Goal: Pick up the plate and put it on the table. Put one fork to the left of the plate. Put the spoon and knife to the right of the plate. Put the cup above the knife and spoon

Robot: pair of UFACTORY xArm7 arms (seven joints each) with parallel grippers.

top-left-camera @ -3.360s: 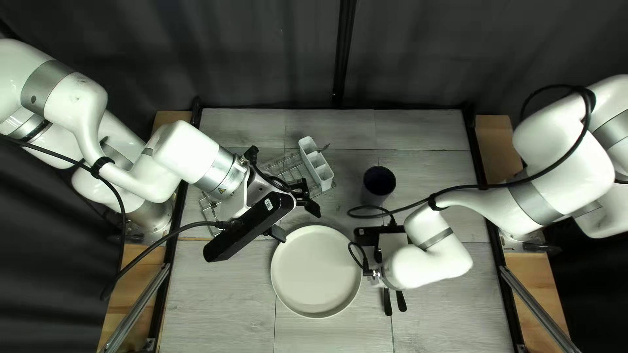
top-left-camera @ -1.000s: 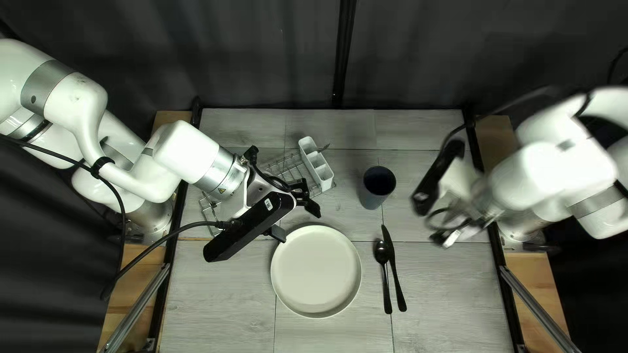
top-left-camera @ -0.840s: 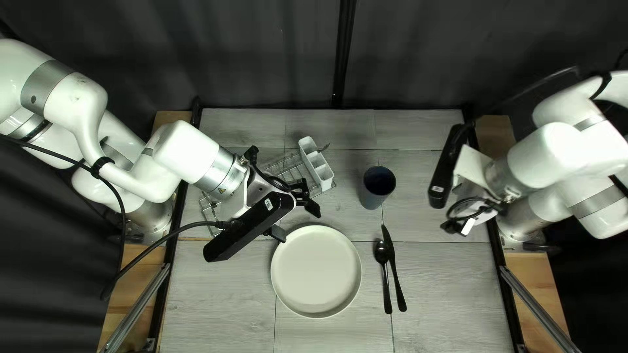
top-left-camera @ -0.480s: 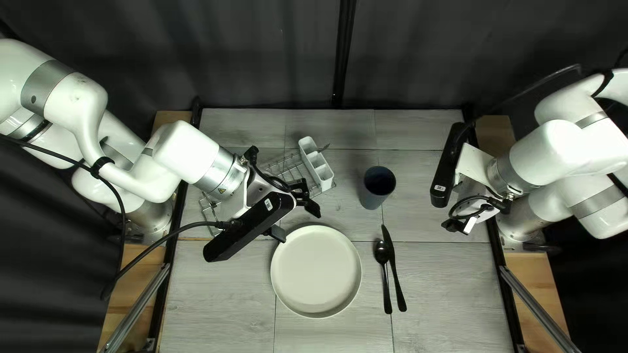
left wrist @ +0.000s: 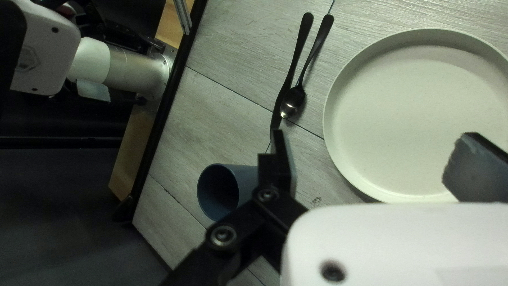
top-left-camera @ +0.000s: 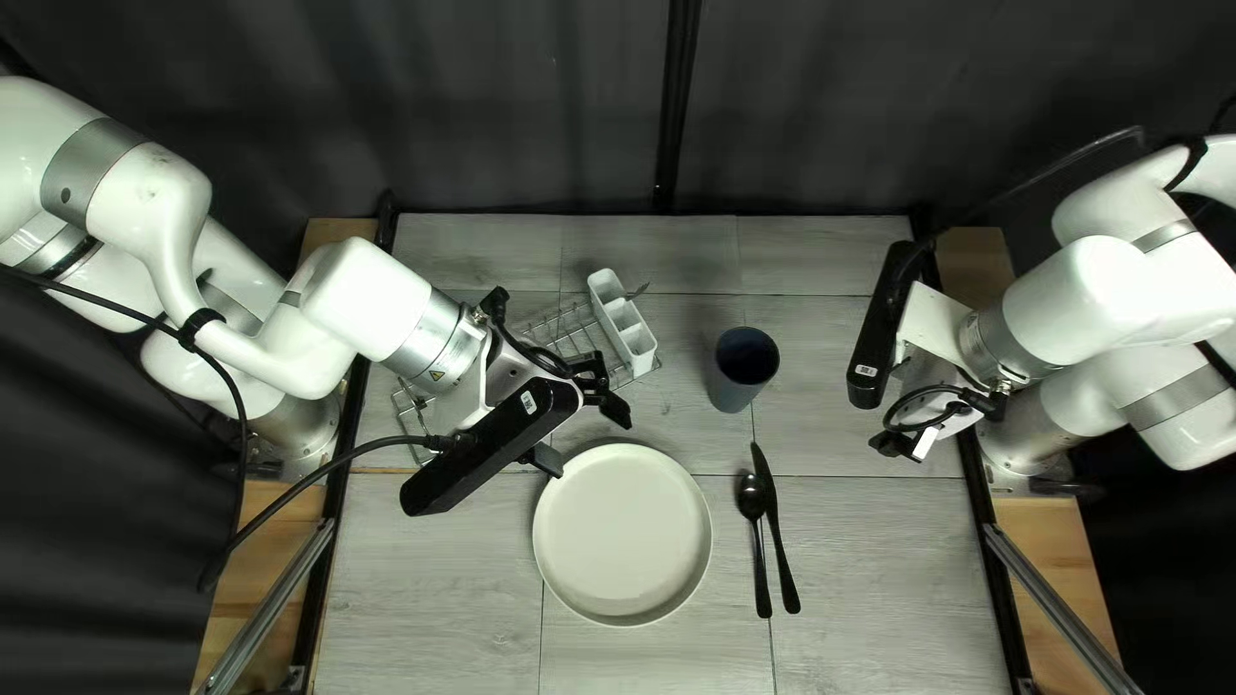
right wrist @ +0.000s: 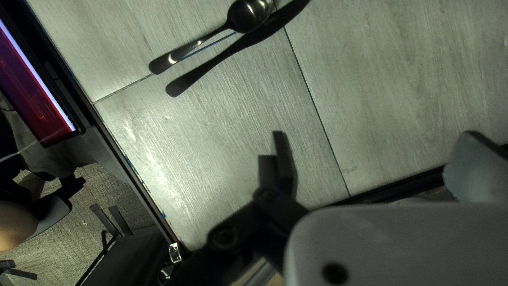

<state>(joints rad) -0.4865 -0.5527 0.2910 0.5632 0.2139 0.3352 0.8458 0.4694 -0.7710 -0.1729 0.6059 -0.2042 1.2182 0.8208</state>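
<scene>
My left gripper (top-left-camera: pixel 583 435) stands open by the far-left rim of the white plate (top-left-camera: pixel 622 534); in the left wrist view nothing is held in the left gripper (left wrist: pixel 378 164), with plate (left wrist: pixel 413 116) partly beyond its fingers. A black spoon (top-left-camera: pixel 757 541) and knife (top-left-camera: pixel 778 528) lie close together right of the plate. Beyond them stands the dark blue cup (top-left-camera: pixel 743 370), upright. My right gripper (top-left-camera: pixel 912 440) is near the table's right edge, fingertips hidden there; in its wrist view the right gripper (right wrist: pixel 380 164) is open and empty, spoon (right wrist: pixel 246 16) and knife (right wrist: pixel 227 53) ahead.
A wire rack (top-left-camera: pixel 567 332) stands behind my left gripper, partly hidden by it. On it is a white cutlery holder (top-left-camera: pixel 622 322) with a thin utensil (top-left-camera: pixel 637 292) sticking out. A screen (right wrist: pixel 32 85) shows beyond the table edge in the right wrist view.
My right arm has swung from over the cutlery to the table's right edge, uncovering the spoon and knife. It stopped within the last second. The left arm, plate and cup kept their places.
</scene>
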